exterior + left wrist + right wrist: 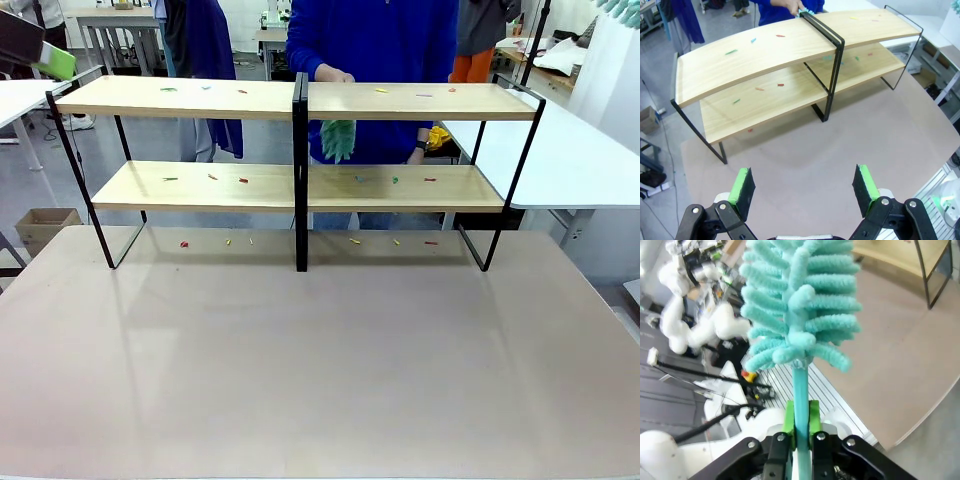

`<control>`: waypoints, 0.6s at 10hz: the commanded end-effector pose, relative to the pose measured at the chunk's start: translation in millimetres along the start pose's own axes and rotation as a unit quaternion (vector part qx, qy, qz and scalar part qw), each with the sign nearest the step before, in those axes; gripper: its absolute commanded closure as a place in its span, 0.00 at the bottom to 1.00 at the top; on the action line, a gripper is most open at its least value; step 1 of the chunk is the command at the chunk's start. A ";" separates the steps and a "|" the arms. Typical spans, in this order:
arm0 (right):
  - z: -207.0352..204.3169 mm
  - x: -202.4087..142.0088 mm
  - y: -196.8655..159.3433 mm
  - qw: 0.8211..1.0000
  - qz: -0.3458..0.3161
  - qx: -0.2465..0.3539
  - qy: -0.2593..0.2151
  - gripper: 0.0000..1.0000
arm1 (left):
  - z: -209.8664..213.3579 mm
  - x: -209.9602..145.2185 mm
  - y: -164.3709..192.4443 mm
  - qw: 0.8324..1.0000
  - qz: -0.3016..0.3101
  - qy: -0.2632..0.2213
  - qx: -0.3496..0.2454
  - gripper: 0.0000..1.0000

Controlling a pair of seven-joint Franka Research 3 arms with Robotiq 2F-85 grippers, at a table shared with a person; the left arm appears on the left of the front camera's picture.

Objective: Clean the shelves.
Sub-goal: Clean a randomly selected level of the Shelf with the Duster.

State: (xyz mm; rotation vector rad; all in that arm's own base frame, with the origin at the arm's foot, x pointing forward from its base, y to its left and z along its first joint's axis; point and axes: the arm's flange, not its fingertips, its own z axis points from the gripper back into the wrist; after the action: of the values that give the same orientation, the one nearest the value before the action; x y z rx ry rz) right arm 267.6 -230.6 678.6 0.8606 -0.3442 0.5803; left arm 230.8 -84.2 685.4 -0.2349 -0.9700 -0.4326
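Note:
The shelves (300,100) stand across the far half of the table, two light wooden boards in a black frame with a central post. Small coloured scraps (243,181) lie on both boards and on the table beneath. My left gripper (804,186) hangs open above the table's near left, looking down on the shelves (765,50); one of its green pads (58,62) shows at the front view's top left. My right gripper (801,421) is shut on the handle of a teal fluffy duster (800,300), off the table's right side. The duster's tip (620,8) shows at top right.
A person in blue stands behind the shelves, one hand (330,74) on the top board at the post, and a teal duster (338,140) hangs behind the boards. The brown table (320,370) stretches bare in front. White tables (580,160) flank it.

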 end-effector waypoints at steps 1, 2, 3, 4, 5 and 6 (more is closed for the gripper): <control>-51.7 -6.3 29.8 0.991 0.065 -0.053 0.101 0.87 | 0.0 0.3 0.8 1.000 -0.001 0.000 -0.002 0.00; -79.8 7.9 33.3 0.989 0.054 -0.086 0.109 0.87 | 0.0 0.3 0.8 1.000 -0.001 0.000 -0.002 0.00; -117.6 33.5 31.7 0.982 0.041 -0.125 0.134 0.87 | 0.0 0.3 0.8 1.000 -0.001 0.000 -0.002 0.00; -144.7 58.5 27.9 0.980 0.015 -0.169 0.105 0.87 | 0.0 0.3 0.8 1.000 -0.001 0.000 -0.002 0.00; -168.4 81.3 21.6 0.978 0.008 -0.184 0.100 0.87 | 0.0 0.3 0.8 1.000 -0.001 0.000 -0.002 0.00; -189.4 97.9 9.0 0.967 -0.014 -0.224 0.117 0.87 | 0.0 0.3 0.8 1.000 -0.001 0.000 -0.002 0.00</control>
State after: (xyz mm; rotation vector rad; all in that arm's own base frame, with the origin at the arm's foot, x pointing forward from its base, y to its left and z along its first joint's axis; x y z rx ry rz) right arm 332.7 -49.7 630.3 0.4132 -0.2477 0.6210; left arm 231.3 -83.5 685.2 -0.2364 -0.9693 -0.4313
